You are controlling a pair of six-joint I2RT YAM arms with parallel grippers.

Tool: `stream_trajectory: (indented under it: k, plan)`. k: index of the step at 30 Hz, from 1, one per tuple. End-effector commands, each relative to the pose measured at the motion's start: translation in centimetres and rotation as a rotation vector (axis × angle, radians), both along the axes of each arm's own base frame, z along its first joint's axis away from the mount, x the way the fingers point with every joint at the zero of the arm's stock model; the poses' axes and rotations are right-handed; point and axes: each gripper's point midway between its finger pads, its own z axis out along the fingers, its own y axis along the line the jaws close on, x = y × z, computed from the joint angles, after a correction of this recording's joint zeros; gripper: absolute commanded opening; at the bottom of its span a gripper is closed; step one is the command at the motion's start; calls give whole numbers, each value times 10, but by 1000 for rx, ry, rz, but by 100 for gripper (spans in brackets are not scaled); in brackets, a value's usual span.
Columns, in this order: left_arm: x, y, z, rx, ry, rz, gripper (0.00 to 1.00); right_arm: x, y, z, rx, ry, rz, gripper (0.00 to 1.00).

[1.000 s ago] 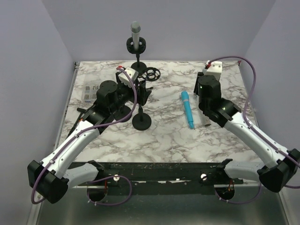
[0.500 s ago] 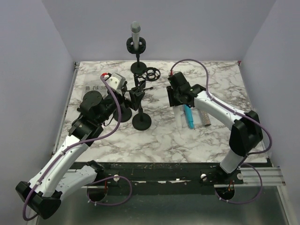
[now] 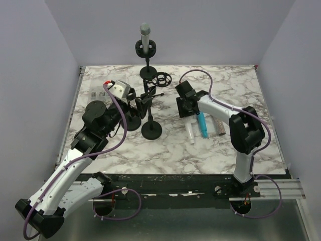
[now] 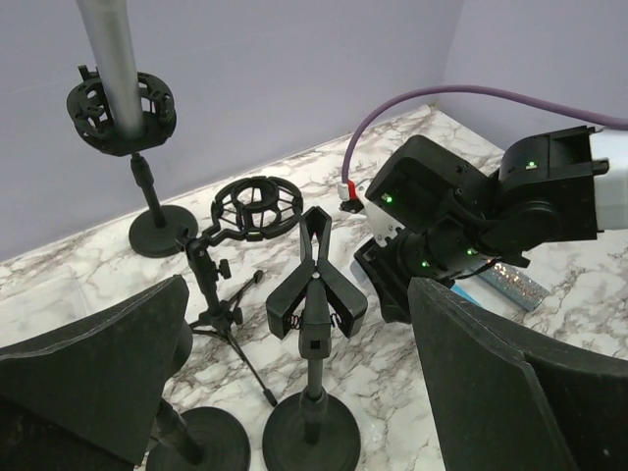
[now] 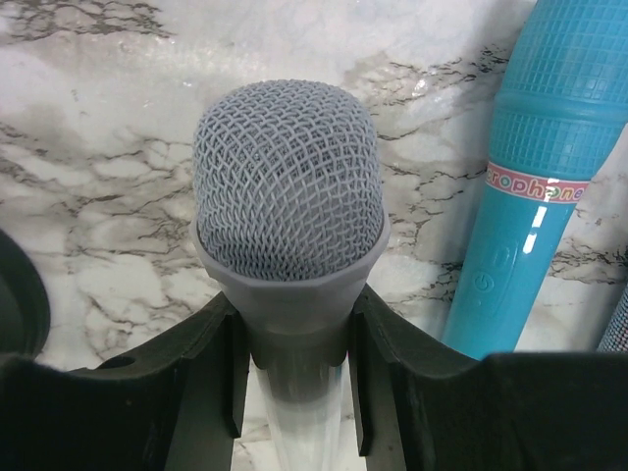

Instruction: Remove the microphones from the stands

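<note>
My right gripper is shut on a microphone with a grey mesh head and a white body. It holds the microphone low at the marble table, just left of a blue microphone. Whether the microphone rests on the table I cannot tell. My left gripper is wide open around an empty black clip stand without touching it. A grey microphone stands upright in a ring-mount stand at the back.
An empty ring mount on a small tripod stands behind the clip stand. Another round stand base sits under my left gripper. A glittery microphone lies right of the blue one. Purple walls close in the table on three sides.
My right arm has swung in from the right to the table's middle and brought the white microphone down beside the blue one. My left gripper has opened wider and drawn back from the clip stand.
</note>
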Motion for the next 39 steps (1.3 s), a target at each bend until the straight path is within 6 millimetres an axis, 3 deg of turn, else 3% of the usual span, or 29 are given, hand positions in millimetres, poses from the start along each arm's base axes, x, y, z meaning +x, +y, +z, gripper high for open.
stream_trajectory:
  k: [1,12,17,24,27,32,39]
  plan:
    - [3,5,3,-3,-18,24,97,23,-6,-8,4,-51,-41,37]
    - [4,3,1,-6,-9,12,97,43,-26,-33,-56,-56,-94,42]
    - [4,3,1,-9,-7,12,97,48,-36,-31,-104,-90,-111,52]
    - [5,5,2,-15,-3,14,97,50,-35,-28,-107,-88,-104,67]
    - [5,7,2,-19,-5,22,97,47,-27,-11,-56,-92,-90,71]
    - [5,9,4,-26,-9,28,97,38,-9,47,110,-143,-61,79]
    - [5,15,7,-37,-19,47,97,-6,36,122,499,-150,35,90]
